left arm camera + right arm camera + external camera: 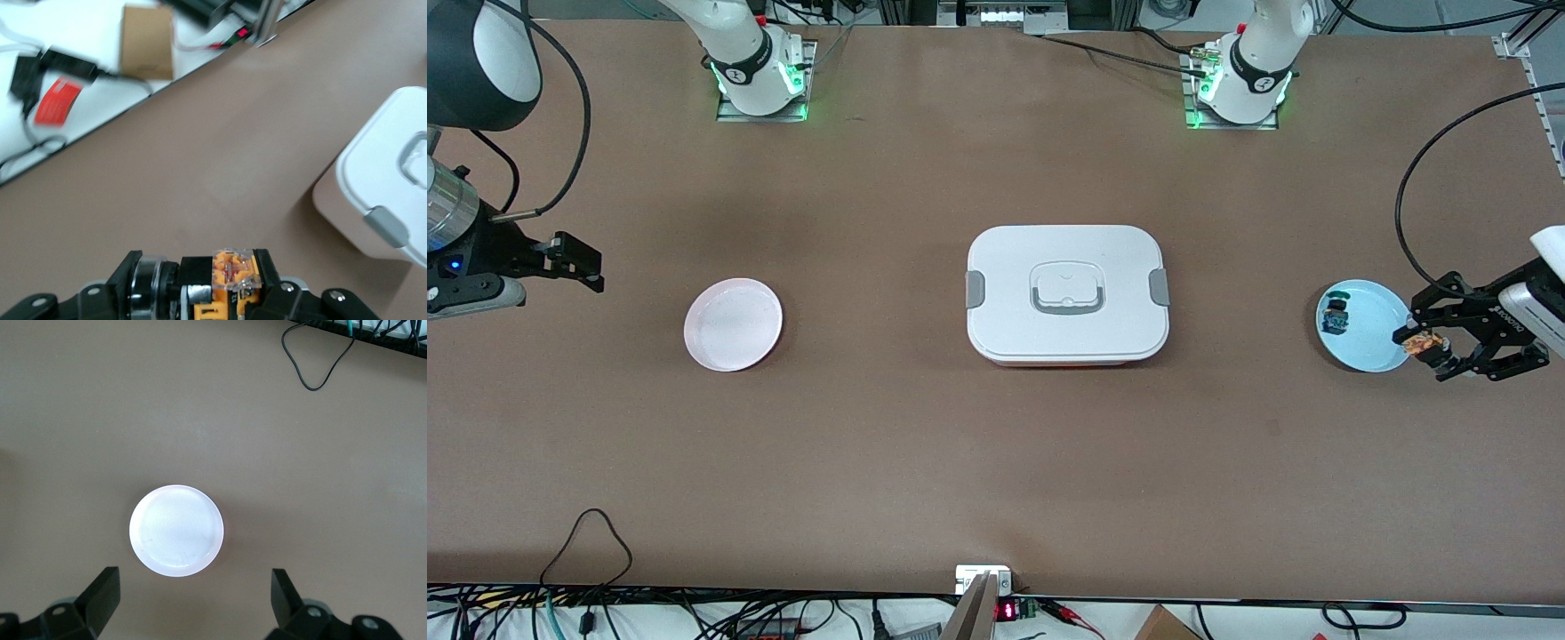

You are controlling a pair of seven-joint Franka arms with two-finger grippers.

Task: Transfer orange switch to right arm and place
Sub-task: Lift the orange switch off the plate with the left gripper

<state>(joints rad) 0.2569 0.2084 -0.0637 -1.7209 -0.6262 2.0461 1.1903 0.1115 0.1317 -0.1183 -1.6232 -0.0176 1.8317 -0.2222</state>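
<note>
My left gripper (1430,347), a black claw-like linkage, is shut on the orange switch (1422,342) and holds it over the rim of the light blue plate (1369,342). In the left wrist view the switch (230,273) sits clamped between the jaws of the left gripper (200,287), its orange part and black body showing. My right gripper (591,267) hangs open and empty above the table at the right arm's end, beside the pink plate (733,324). In the right wrist view the right gripper (193,581) is spread wide, with the pink plate (176,530) below it.
A small blue-and-dark-green part (1336,317) lies on the blue plate. A white lidded box (1067,293) with grey clips stands mid-table and also shows in the left wrist view (387,193). Cables run along the table's front edge (587,533).
</note>
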